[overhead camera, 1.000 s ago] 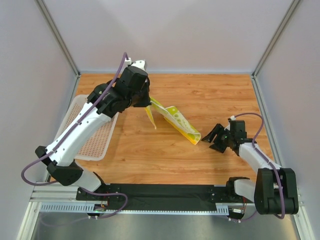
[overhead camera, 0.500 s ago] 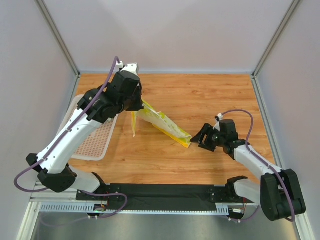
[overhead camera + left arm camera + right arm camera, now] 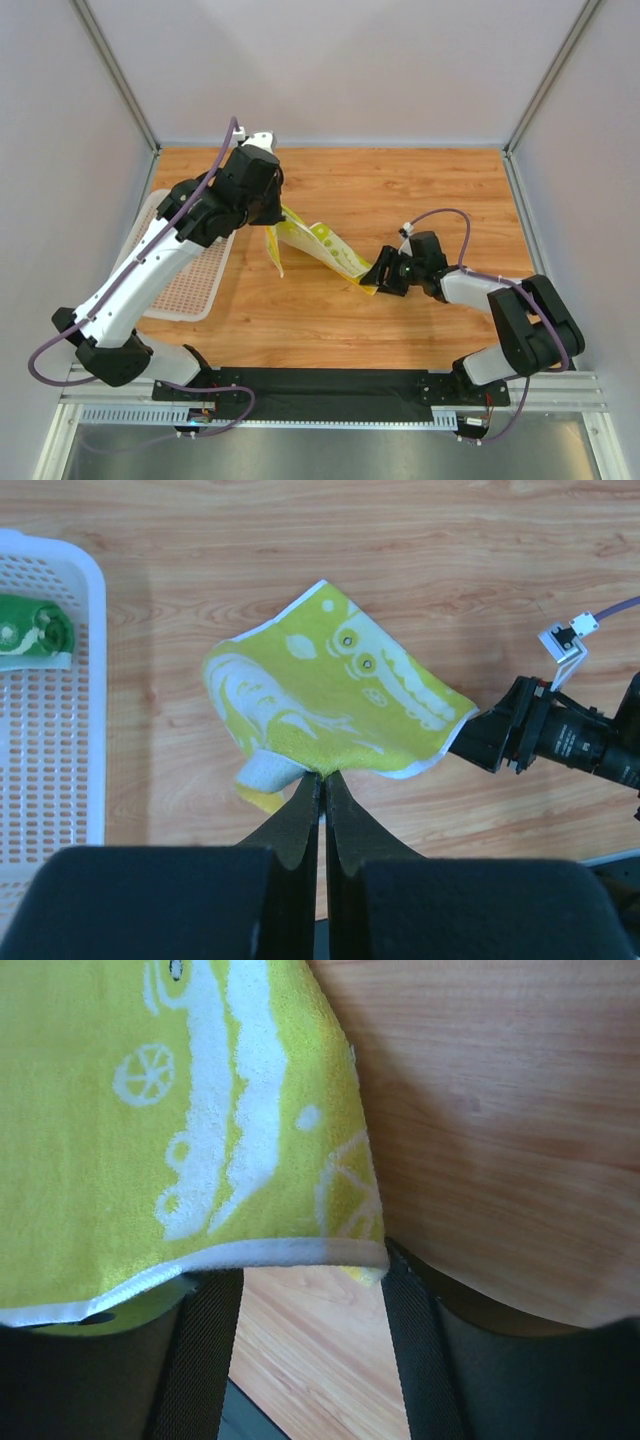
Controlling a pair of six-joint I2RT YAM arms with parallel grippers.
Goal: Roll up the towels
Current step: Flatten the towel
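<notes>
Jaws: left gripper (image 3: 320,780) clamped on yellow towel (image 3: 340,695), right gripper (image 3: 305,1290) apart at its edge — green towel (image 3: 30,630) appears rolled in basket (image 3: 97,700); yellow unrolled.

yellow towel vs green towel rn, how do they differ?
Pose: yellow towel hangs spread out; green towel is bunched into a compact roll.
Place: yellow towel is over the wood table; green towel lies in the white basket.
Contact: left gripper is shut on the yellow towel, open right gripper at its far corner; nothing touches the green towel.
Shared: soft cloth, white pattern.
</notes>
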